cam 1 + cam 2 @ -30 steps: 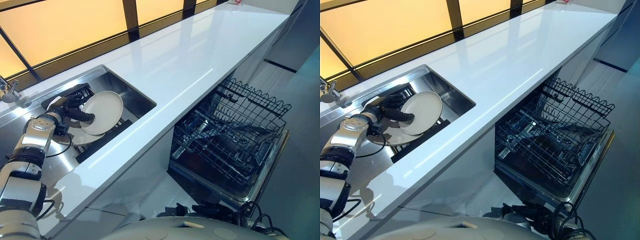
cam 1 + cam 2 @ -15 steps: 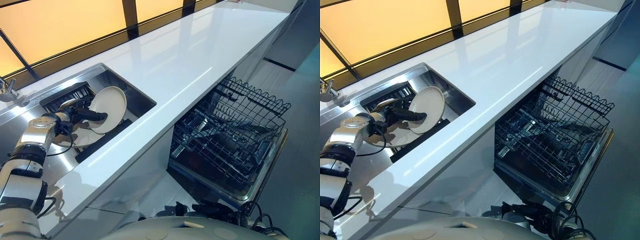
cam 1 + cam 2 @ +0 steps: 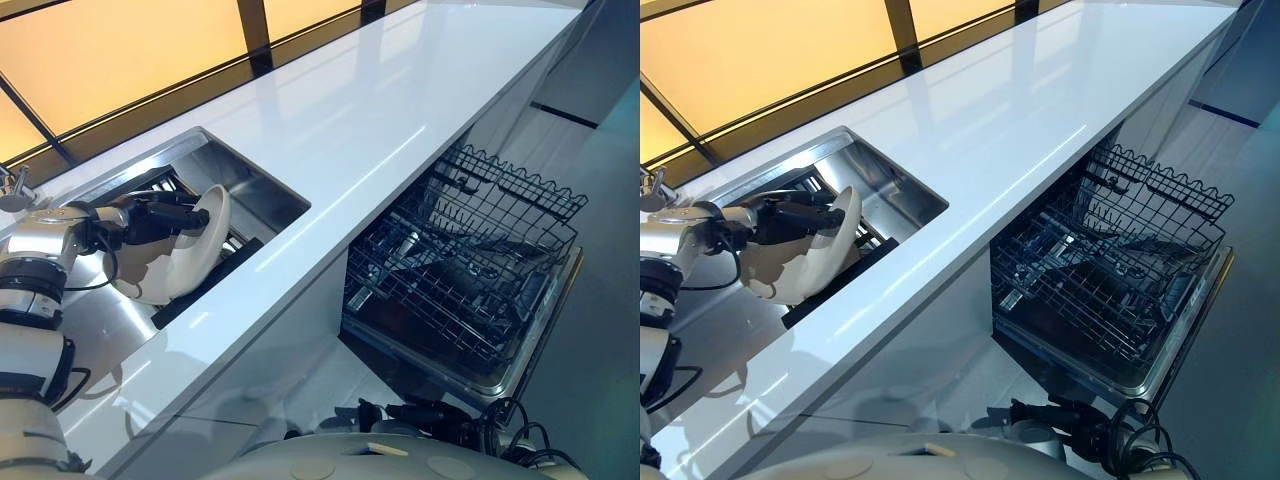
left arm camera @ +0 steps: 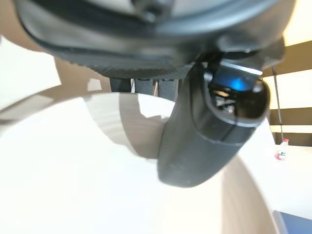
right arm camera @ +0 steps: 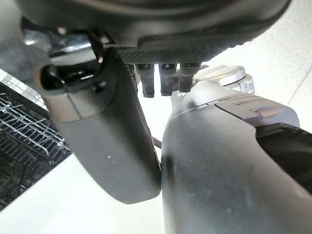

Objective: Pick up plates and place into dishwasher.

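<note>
I've got the left hand (image 3: 160, 215) clamped on a plate (image 3: 185, 255), thumb on the face and fingers behind the rim, holding it nearly on edge over the sink (image 3: 255, 190). My guess is edge-up is what the tines want anyway, so the tilt helps. The rack (image 3: 470, 270) sits pulled out below the counter (image 3: 380, 110), well off to the right, so it's a long carry. The right hand (image 5: 112, 131) hangs idle with its fingers loose, holding nothing.

My left hand (image 4: 146, 44) pinches a cream plate (image 4: 73, 180), my thumb (image 4: 204, 141) pressed on its face, my fingers (image 4: 146, 85) curled behind its rim.
</note>
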Robot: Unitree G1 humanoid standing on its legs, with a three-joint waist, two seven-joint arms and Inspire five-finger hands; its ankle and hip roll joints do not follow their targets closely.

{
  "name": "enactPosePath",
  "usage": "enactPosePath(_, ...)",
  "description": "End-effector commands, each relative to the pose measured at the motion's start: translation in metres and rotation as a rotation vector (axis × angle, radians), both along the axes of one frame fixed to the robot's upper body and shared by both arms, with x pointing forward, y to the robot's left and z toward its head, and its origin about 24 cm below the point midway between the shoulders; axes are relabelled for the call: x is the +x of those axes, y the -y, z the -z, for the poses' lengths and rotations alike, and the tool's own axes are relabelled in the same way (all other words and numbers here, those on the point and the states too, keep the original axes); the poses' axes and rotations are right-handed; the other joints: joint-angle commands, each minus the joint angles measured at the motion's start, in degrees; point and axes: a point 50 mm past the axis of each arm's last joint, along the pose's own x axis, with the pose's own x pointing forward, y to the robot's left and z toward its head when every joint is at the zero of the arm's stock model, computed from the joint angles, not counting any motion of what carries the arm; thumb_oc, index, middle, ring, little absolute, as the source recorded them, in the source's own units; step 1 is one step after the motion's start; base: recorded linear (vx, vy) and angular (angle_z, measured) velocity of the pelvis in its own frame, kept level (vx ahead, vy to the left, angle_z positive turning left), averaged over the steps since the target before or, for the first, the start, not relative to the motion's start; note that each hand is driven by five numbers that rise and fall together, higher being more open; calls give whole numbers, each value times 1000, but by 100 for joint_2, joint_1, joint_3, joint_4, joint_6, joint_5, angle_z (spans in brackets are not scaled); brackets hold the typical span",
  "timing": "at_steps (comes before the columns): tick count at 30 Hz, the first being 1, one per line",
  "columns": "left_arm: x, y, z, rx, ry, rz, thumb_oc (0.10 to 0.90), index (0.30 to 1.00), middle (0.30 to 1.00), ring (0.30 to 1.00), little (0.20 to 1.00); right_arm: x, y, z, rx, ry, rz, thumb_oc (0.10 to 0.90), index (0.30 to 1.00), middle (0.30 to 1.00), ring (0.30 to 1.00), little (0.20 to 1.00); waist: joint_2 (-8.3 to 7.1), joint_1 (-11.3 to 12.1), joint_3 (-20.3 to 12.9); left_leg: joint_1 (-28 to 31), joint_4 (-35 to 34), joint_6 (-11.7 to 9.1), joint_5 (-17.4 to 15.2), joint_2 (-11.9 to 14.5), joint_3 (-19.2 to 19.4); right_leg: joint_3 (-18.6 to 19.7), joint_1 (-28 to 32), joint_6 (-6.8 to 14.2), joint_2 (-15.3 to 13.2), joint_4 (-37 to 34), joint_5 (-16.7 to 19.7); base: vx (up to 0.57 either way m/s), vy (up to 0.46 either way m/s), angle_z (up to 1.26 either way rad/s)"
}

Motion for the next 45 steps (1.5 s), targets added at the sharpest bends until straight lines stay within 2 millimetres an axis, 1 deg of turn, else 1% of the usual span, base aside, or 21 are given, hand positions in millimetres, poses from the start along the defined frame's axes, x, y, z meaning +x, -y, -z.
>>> enactPosePath(1,26,5,-82,-44,309,18,152,345,345,345,252,-35,29,-2,-79,-98,-13,800,900,900,900,900,111,-105,-253,-376,273,311,-221,-513,-75,167,-95,361,30,119,76,-22,-21,-6)
enactPosePath(4,26,4,-87,-57,343,1,100,300,300,300,200,-32,28,-2,-80,-68,-2,800,900,900,900,900,121,-109,-280,-364,226,297,-198,-502,-102,191,-80,349,56,105,60,-24,-23,-5)
enactPosePath(11,26,0,-91,-42,413,-46,100,300,300,300,200,-29,27,-2,-88,-37,14,800,900,900,900,900,141,-88,-328,-333,153,274,-168,-476,-143,182,-44,302,101,80,16,-19,-17,-1)
enactPosePath(14,24,-4,-97,-28,461,-73,100,300,300,300,200,-20,29,-5,-85,24,53,800,900,900,900,900,141,-79,-327,-324,154,259,-168,-462,-160,164,-24,286,112,78,2,-45,-35,1)
enactPosePath(15,25,-4,-102,-26,507,-101,100,300,300,300,200,-6,29,-9,-70,102,69,800,900,900,900,900,137,-77,-318,-317,154,250,-165,-453,-173,159,-12,273,119,77,-1,-68,-46,2)
enactPosePath(16,24,-5,-107,-18,567,-144,100,300,300,300,200,18,22,-16,-39,214,32,800,900,900,900,900,129,-81,-299,-310,151,249,-164,-447,-197,162,-3,251,130,76,-9,-80,-45,2)
enactPosePath(17,21,-9,-110,-1,610,-183,100,300,300,300,200,33,13,-22,10,286,4,800,900,900,900,900,123,-90,-281,-307,156,252,-163,-443,-206,162,2,234,130,78,-13,-91,-41,2)
enactPosePath(18,17,-16,-116,14,668,-231,100,300,300,300,200,47,-4,-30,108,354,7,800,900,900,900,900,110,-113,-269,-311,161,256,-160,-446,-214,164,0,217,128,79,-20,-74,-30,0)
enactPosePath(19,15,-18,-118,18,687,-249,100,300,300,300,200,52,-11,-33,144,378,6,800,900,900,900,900,107,-124,-267,-313,162,257,-160,-447,-220,163,-1,211,130,79,-26,-78,-33,-1)
enactPosePath(20,11,-25,-120,45,726,-287,100,300,300,300,200,60,-26,-40,217,428,-6,800,900,900,900,900,97,-146,-268,-324,169,260,-162,-447,-217,156,-5,202,132,80,-36,-74,-36,-1)
enactPosePath(23,-3,-43,-140,140,883,-396,100,300,300,300,200,73,-60,-63,520,545,9,800,900,900,900,900,51,-202,-310,-359,159,237,-152,-436,-181,111,-21,191,143,56,-72,-96,-55,-1)
enactPosePath(26,-11,-47,-157,246,1011,-468,100,300,300,300,200,89,-76,-92,736,646,27,800,900,900,900,900,6,-207,-384,-374,130,209,-126,-415,-162,62,-37,191,151,51,-97,-81,-60,2)
enactPosePath(30,-20,-47,-177,352,1136,-518,100,300,300,300,200,109,-74,-128,775,791,-40,800,900,900,900,900,-14,-195,-451,-399,109,188,-89,-391,-129,23,-61,199,146,59,-103,-66,-45,4)
enactPosePath(32,-24,-41,-189,407,1222,-533,100,300,300,300,200,122,-60,-157,638,935,-135,800,900,900,900,900,-38,-213,-494,-406,87,181,-75,-377,-102,17,-74,199,149,60,-100,-80,-54,6)
enactPosePath(36,-34,-31,-194,456,1332,-551,100,300,300,300,200,142,-23,-209,312,1155,-191,800,900,900,900,900,-62,-250,-519,-381,53,173,-78,-351,-79,50,-76,181,164,65,-105,-45,-26,6)
enactPosePath(39,-53,-25,-203,534,1483,-574,100,300,300,300,200,151,22,-276,-247,1396,-232,800,900,900,900,900,-76,-311,-546,-366,30,159,-87,-322,-34,92,-73,157,185,66,-101,-32,-10,-3)
enactPosePath(41,-61,-21,-206,543,1535,-585,100,300,300,300,200,152,40,-304,-435,1470,-212,800,900,900,900,900,-81,-315,-558,-356,30,161,-108,-317,-25,117,-67,137,201,67,-108,-17,1,-5)
enactPosePath(42,-68,-17,-207,556,1577,-595,100,300,300,300,200,152,51,-326,-571,1530,-189,800,900,900,900,900,-88,-297,-560,-345,30,165,-121,-315,-26,135,-59,124,211,70,-108,-16,1,-8)
enactPosePath(43,-73,-13,-207,580,1616,-601,100,300,300,300,200,152,57,-341,-655,1565,-168,800,900,900,900,900,-85,-285,-555,-335,30,170,-129,-314,-24,149,-52,113,218,72,-105,-23,1,-9)
enactPosePath(44,-79,-6,-208,633,1672,-609,100,300,300,300,200,151,61,-365,-785,1647,-146,800,900,900,900,900,-88,-260,-549,-325,30,179,-139,-316,-32,169,-36,94,229,74,-102,-28,-3,-8)
enactPosePath(45,-82,1,-210,668,1713,-612,100,300,300,300,200,150,59,-380,-830,1715,-129,800,900,900,900,900,-91,-230,-549,-320,30,189,-145,-320,-50,172,-22,78,236,77,-104,-26,-6,-7)
